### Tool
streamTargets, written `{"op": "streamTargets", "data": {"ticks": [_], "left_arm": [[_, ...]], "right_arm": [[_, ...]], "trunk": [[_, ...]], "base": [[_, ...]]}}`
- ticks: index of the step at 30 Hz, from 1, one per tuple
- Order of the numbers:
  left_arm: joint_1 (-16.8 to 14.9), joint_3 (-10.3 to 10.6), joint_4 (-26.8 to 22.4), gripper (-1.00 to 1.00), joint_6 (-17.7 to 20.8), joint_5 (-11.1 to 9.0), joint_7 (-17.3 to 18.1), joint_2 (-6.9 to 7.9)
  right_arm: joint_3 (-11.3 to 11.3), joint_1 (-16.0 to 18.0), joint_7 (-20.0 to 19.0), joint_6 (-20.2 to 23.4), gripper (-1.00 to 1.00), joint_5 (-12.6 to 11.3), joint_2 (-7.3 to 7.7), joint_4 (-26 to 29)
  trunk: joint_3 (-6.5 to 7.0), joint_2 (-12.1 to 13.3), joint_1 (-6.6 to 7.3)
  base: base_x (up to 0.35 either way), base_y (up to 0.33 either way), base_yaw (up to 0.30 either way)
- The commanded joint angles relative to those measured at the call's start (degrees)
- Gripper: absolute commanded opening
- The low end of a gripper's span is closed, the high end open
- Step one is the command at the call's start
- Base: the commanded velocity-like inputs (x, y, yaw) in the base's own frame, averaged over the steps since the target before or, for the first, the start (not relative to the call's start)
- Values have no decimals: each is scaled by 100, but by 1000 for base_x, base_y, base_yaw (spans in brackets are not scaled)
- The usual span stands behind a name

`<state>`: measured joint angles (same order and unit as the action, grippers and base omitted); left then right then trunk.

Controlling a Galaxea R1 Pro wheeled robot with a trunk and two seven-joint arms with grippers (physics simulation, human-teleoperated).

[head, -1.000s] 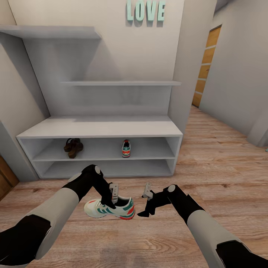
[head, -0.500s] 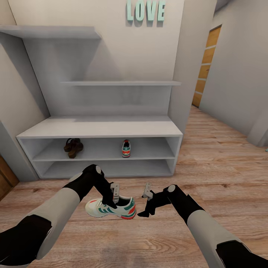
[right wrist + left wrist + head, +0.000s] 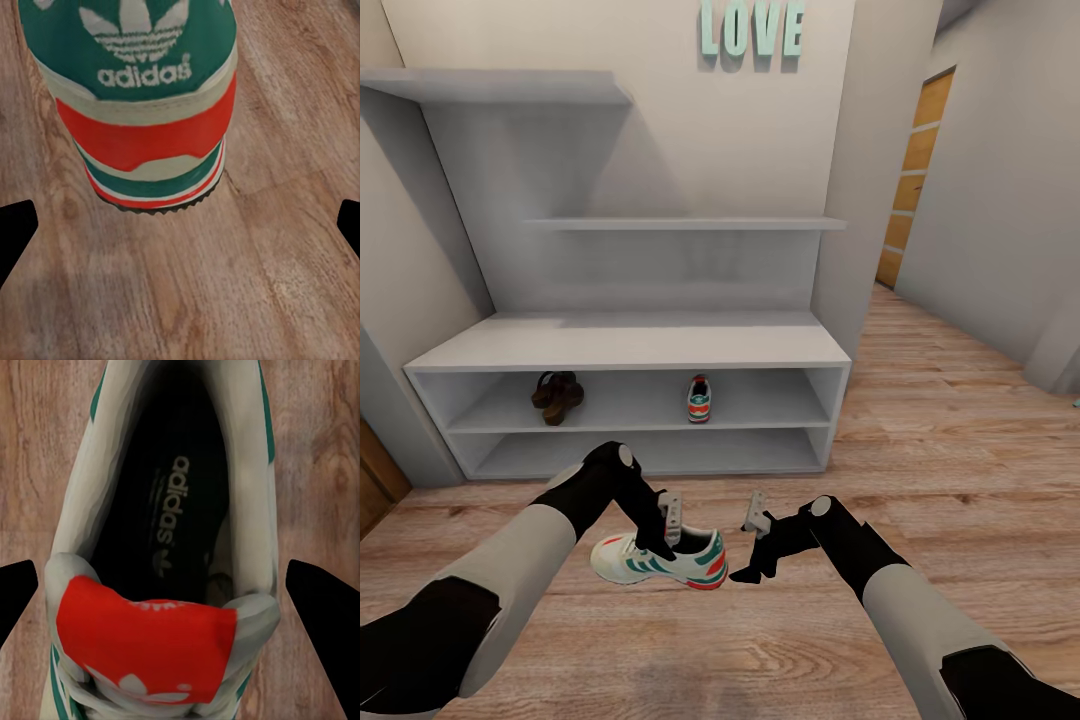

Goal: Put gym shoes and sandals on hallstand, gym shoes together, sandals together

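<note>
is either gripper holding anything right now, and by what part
One gym shoe is held, by its sides. The left gripper is closed, its fingers either side of the gym shoe above the floor. The right gripper is open beside the heel.

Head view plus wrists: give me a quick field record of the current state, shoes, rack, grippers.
shoe in left gripper: gym shoe held above the corridor floor, heel toward right gripper
left gripper: closed, fingers gripping the shoe's sides
right gripper: open, empty, just behind the heel
hallstand upper low shelf: both sandals together at left, second gym shoe right of centre
lower shelf: nothing visible
</note>
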<state>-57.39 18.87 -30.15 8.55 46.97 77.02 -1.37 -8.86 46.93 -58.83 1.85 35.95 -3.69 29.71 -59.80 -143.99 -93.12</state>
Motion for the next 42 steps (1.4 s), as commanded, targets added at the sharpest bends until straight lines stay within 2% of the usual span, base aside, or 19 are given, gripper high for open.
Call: {"op": "streamTargets", "data": {"ticks": [1, 22, 25, 28, 29, 31, 35, 42], "left_arm": [[0, 1, 0, -100, -3, 0, -2, -1], [0, -35, -3, -100, -3, -12, -2, -38], [0, -43, -4, -100, -3, -140, -2, -38], [0, -46, -6, -100, -4, -381, -2, -38], [0, -48, -7, -100, -7, -545, -2, -38], [0, -47, -7, -100, -9, -660, -5, -38], [0, -47, -8, -100, -10, -781, -9, -39], [0, -49, -8, -100, -11, -848, -11, -39]], "right_arm": [[1, 0, 1, 0, 100, 0, 0, 0], [0, 0, 36, -25, 100, -14, 0, 6], [-1, 0, 37, -26, 100, -16, 0, 8], [-2, 0, 38, -26, 100, -17, -1, 8], [-2, 0, 38, -26, 100, -19, -3, 8], [-2, 0, 38, -26, 100, -22, -5, 9], [-2, 0, 38, -26, 100, -26, -9, 9], [-2, 0, 38, -26, 100, -27, -58, 9]], "trunk": [[0, 0, 0], [0, 0, 0], [0, 0, 0], [0, 0, 0], [0, 0, 0], [0, 0, 0], [0, 0, 0], [0, 0, 0]], "base": [[0, 0, 0], [0, 0, 0], [0, 0, 0], [0, 0, 0], [0, 0, 0], [0, 0, 0], [0, 0, 0], [0, 0, 0]]}}
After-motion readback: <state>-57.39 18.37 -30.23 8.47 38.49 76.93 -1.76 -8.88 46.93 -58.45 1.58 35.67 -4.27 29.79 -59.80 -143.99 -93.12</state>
